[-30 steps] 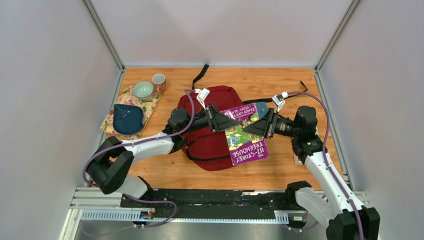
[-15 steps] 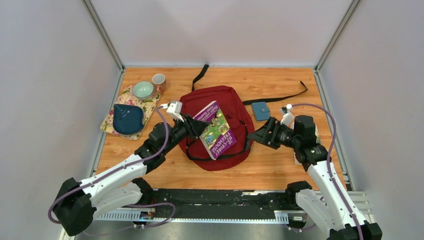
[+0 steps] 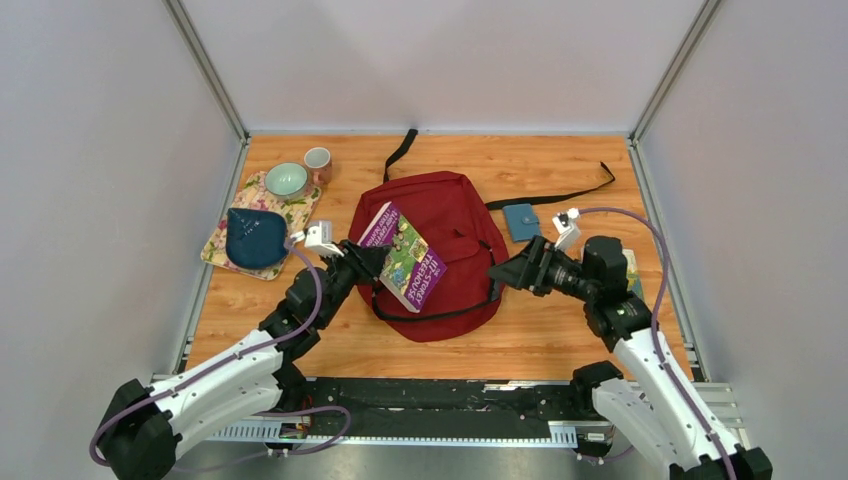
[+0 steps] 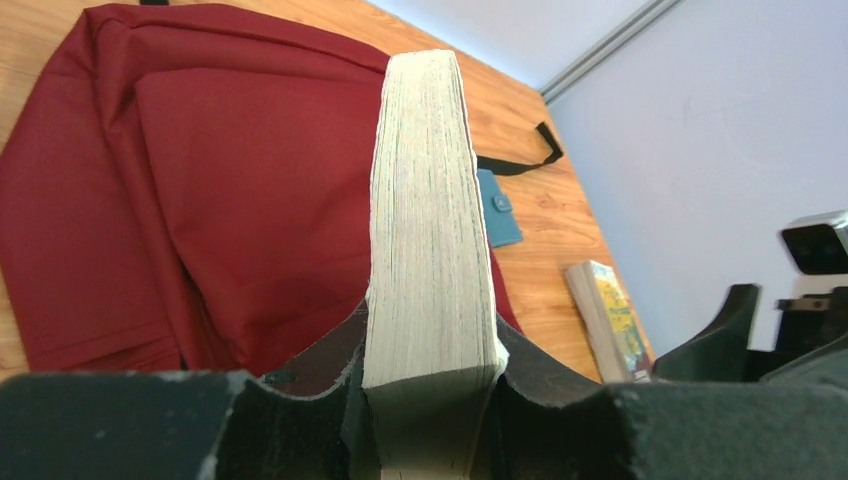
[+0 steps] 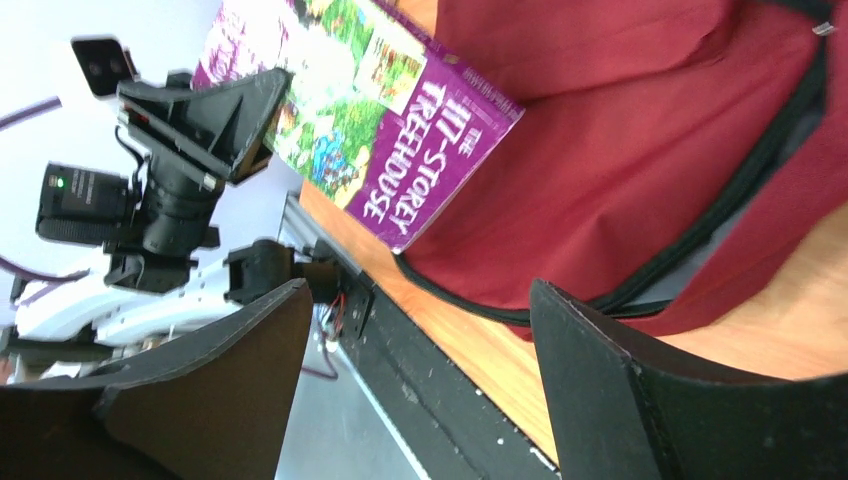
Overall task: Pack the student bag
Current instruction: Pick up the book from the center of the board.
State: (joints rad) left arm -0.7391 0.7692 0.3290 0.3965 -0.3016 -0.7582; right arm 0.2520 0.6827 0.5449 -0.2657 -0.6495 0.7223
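Wooden tabletop: left hand grips purple book over student bag, right hand wide near wallet.

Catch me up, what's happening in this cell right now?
Bag packing in progress. The left tool grips a purple book by its edge, tilted over the left part of the red backpack, not inside it. The right tool is open and empty at the backpack's right side. A teal wallet and a second book lie on the table to the right; a blue pouch, bowl and cup sit at the left.
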